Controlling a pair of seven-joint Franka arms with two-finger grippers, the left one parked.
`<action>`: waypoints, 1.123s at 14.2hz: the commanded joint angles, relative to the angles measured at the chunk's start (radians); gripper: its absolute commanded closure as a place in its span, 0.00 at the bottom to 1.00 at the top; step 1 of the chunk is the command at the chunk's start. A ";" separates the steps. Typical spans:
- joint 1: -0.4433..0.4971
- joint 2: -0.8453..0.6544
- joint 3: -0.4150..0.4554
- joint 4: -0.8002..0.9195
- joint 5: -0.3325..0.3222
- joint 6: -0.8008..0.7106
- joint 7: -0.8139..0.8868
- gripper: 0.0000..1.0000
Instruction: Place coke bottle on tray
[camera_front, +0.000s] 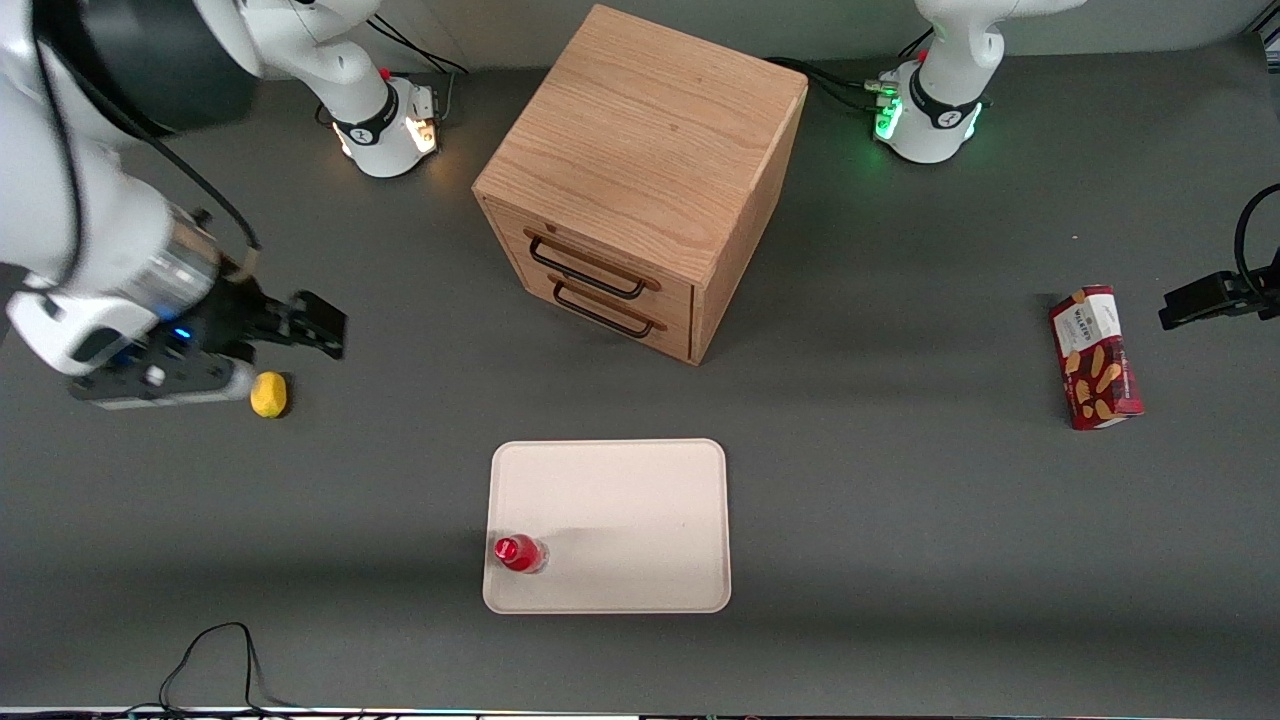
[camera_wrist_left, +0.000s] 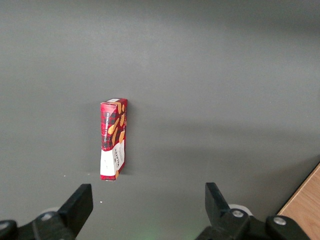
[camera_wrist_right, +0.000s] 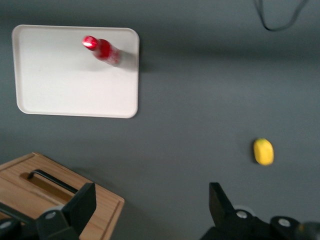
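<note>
The small red coke bottle (camera_front: 519, 552) (camera_wrist_right: 102, 49) stands upright on the cream tray (camera_front: 620, 500) (camera_wrist_right: 60, 85), in the tray's corner nearest the front camera on the working arm's side. My gripper (camera_front: 325, 325) (camera_wrist_right: 152, 200) hangs high over the table toward the working arm's end, well away from the tray. It is open with nothing between its fingers (camera_wrist_right: 82, 202).
A small yellow lemon-like object (camera_front: 268, 393) (camera_wrist_right: 263, 151) lies on the table just below my gripper. The wooden two-drawer cabinet (camera_front: 640, 180) (camera_wrist_right: 45, 200) stands mid-table, farther from the camera than the tray. A red biscuit box (camera_front: 1095, 357) (camera_wrist_left: 114, 138) lies toward the parked arm's end.
</note>
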 joint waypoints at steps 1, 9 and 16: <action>-0.052 -0.180 0.017 -0.225 -0.035 0.031 -0.038 0.00; -0.341 -0.250 0.121 -0.302 -0.022 0.056 -0.268 0.00; -0.344 -0.261 0.107 -0.321 -0.033 0.044 -0.282 0.00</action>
